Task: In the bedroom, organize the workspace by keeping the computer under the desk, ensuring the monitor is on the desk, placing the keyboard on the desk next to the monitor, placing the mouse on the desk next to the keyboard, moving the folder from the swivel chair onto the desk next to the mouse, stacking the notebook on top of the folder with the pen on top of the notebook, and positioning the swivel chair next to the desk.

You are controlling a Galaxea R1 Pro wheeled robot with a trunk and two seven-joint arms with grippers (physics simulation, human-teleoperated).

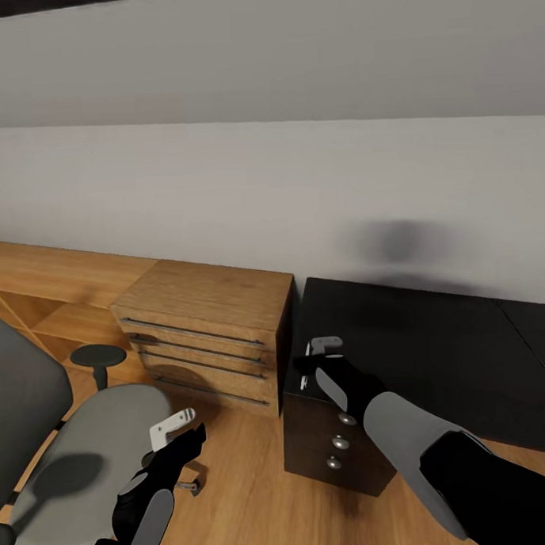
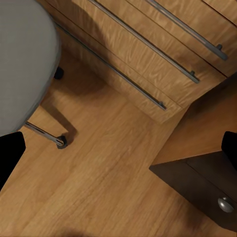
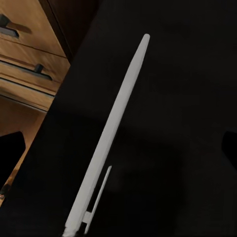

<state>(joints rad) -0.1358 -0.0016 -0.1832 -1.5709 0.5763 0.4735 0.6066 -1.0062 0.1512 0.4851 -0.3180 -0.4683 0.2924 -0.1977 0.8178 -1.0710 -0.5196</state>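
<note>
The pale pen (image 3: 108,138) lies on the glossy black desk (image 1: 434,353), close to its left corner. My right gripper (image 1: 315,367) hovers just above it, open, with its dark fingers (image 3: 11,153) wide apart on either side of the pen. The swivel chair (image 1: 90,447) stands at the left with its grey seat bare. My left gripper (image 1: 178,437) hangs open over the floor beside the seat, holding nothing. The monitor, keyboard, mouse, folder and notebook are out of view.
A light wooden chest (image 1: 204,339) with long bar handles stands between the chair and the desk's black drawer unit (image 1: 331,440). A low wooden shelf (image 1: 52,306) runs along the wall at the left. Wooden floor (image 2: 108,182) lies below my left gripper.
</note>
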